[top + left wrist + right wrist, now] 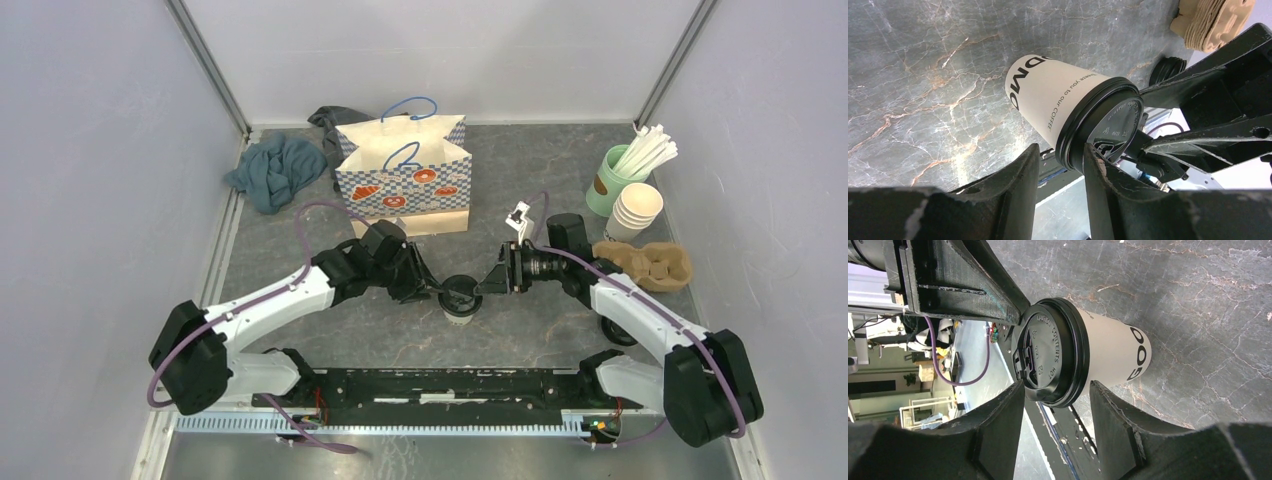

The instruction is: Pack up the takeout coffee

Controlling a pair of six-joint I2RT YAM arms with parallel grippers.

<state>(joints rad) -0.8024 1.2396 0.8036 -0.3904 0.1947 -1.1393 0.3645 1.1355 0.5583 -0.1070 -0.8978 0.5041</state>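
The takeout coffee (461, 300), a cream-white paper cup with a black lid, stands upright on the table between the two arms. My left gripper (435, 290) is open at the lid's left side. In the left wrist view (1060, 148) its fingers straddle the lid's rim (1073, 130); one finger lies over the lid's top, the other stands off the cup wall. My right gripper (492, 282) is open at the lid's right side. In the right wrist view (1055, 387) its fingers straddle the rim of the lid (1048, 352) in the same way.
A patterned paper bag (405, 185) stands open behind the cup. A mint-green cup of straws (612, 178), a stack of lidless cups (635, 210) and a brown cardboard carrier (650, 265) are at the right. A grey-blue cloth (275, 170) lies at the back left.
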